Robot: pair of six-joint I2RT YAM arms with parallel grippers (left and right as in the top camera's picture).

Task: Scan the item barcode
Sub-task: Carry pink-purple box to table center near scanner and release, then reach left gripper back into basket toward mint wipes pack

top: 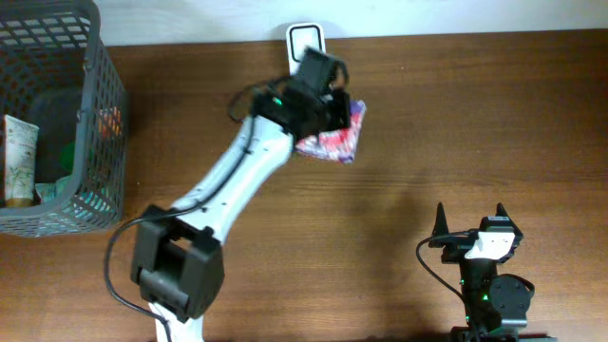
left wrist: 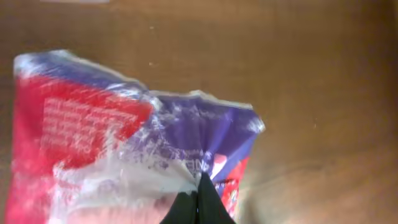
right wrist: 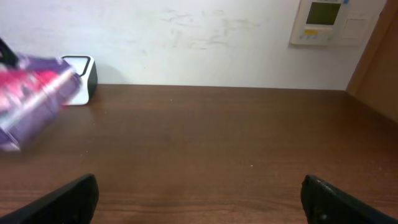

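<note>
The left hand is gripping the one red-and-purple packet by its edge, jaws closed on it, holding it slanted above the surface. The single scanner is sitting just beyond it at the far edge. The right hand is waiting open, well apart.

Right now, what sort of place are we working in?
Probably a mock shop checkout: a barcode scanner at the table's far edge, a grey basket of goods, and a red-and-purple packet.

Crinkled red-purple packet aloft, near white scanner.
</note>
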